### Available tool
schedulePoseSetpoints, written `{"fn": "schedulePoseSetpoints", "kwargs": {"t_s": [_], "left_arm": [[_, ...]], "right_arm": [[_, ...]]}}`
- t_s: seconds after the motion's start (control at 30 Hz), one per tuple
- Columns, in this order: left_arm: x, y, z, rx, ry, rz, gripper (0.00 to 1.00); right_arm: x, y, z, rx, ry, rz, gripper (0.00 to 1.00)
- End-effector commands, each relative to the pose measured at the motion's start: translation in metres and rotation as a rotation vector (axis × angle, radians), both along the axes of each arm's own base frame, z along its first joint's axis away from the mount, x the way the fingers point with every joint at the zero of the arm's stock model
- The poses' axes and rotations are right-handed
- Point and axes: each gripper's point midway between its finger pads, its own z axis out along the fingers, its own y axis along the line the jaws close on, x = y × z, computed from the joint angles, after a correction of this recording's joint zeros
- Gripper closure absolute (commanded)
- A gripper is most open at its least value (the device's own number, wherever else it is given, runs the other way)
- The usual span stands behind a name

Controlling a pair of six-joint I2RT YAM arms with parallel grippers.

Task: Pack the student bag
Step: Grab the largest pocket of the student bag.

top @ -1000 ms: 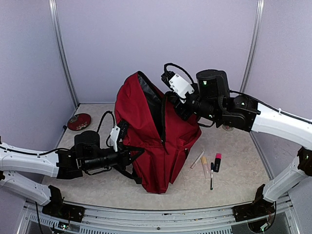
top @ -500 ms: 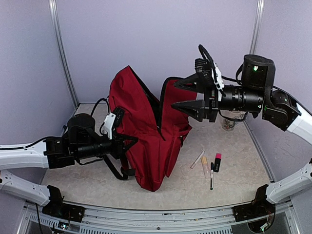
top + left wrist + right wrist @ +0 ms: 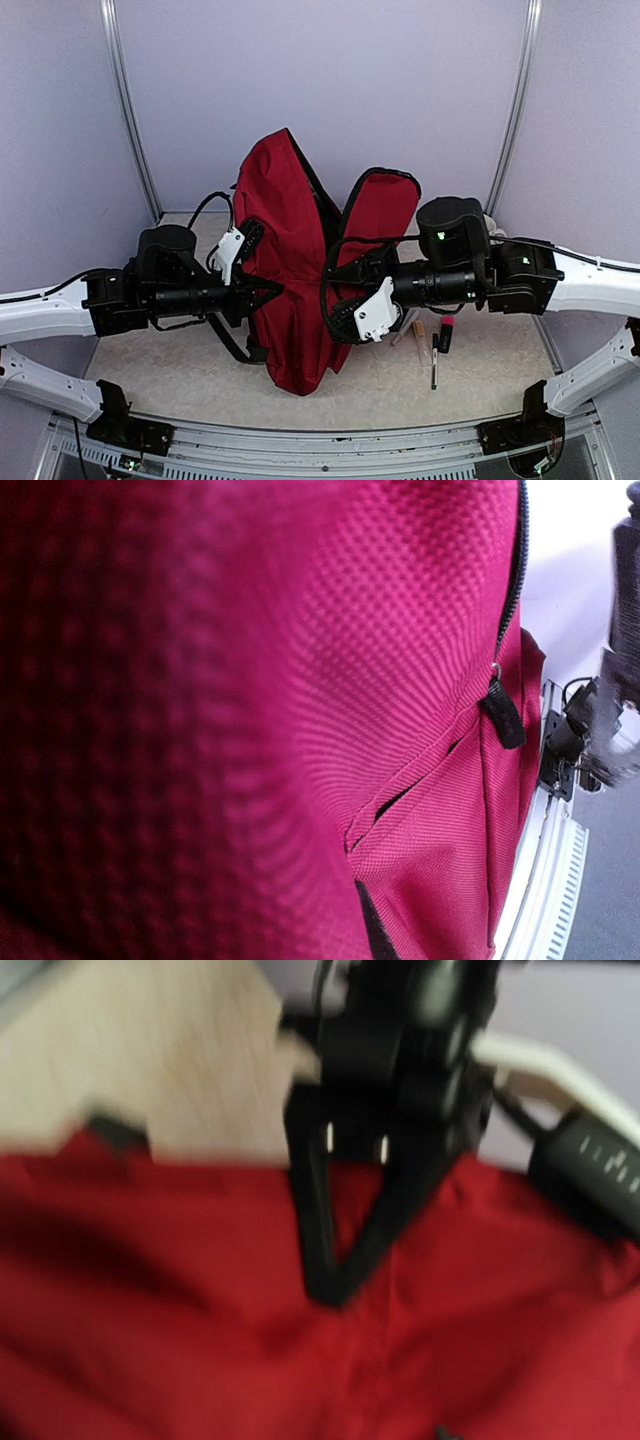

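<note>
The bag (image 3: 290, 230) stands upright in the middle of the table (image 3: 480, 385), between my two arms. Its long axis goes up and down, with a small lean: the bottom sits near, and the top points up and a little to the far side. The top is open and splits in two parts. The taller back part rises on the left, and the front flap falls open to the right, so the dark opening faces up.

My left arm reaches in low from the left, stretched almost level, with the wrist turned toward the bag. My left gripper (image 3: 268, 290) is against the left side of the bag, about halfway up its height. In the left wrist view red cloth (image 3: 300, 680) fills most of the picture, very close, with a zipper (image 3: 517, 570) and its black pull tab (image 3: 500, 712) at the right. My own fingers do not show there, so I cannot tell how wide these jaws stand.

My right arm comes from the right, also almost level. My right gripper (image 3: 340, 300) is at the front of the bag, under the open flap. The right wrist view is blurred and shows red cloth (image 3: 200, 1340) below. These jaws stand about half open.

On the table right of the bag lie a pink marker (image 3: 446, 333) and a black pen (image 3: 434, 362).
</note>
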Motion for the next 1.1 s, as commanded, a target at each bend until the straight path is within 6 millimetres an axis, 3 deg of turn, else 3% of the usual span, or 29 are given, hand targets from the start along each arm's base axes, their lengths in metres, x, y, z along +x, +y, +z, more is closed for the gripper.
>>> {"fn": "schedulePoseSetpoints", "kwargs": {"t_s": [0.0,0.13,0.27,0.37,0.6,0.87,1.07], "left_arm": [[0.003,-0.006,0.084,-0.162,-0.186,-0.033,1.00],[0.002,-0.008,0.079,-0.144,-0.177,-0.044,1.00],[0.000,-0.012,0.077,-0.140,-0.173,-0.069,1.00],[-0.002,-0.015,0.077,-0.138,-0.166,-0.086,1.00],[-0.005,-0.017,0.076,-0.136,-0.161,-0.106,1.00],[-0.009,-0.020,0.074,-0.135,-0.160,-0.134,1.00],[-0.013,-0.023,0.072,-0.118,-0.160,-0.158,1.00]], "right_arm": [[0.030,-0.011,-0.011,-0.126,-0.254,-0.083,0.47],[0.035,-0.019,-0.013,-0.210,-0.300,-0.093,0.48],[0.046,-0.027,-0.040,-0.353,-0.402,-0.106,0.50],[0.050,-0.019,-0.053,-0.401,-0.506,-0.120,0.54],[0.053,-0.003,-0.039,-0.356,-0.700,-0.102,0.57],[0.060,0.003,-0.019,-0.340,-0.749,-0.130,0.66],[0.066,-0.001,-0.024,-0.398,-0.754,-0.130,0.68]]}}
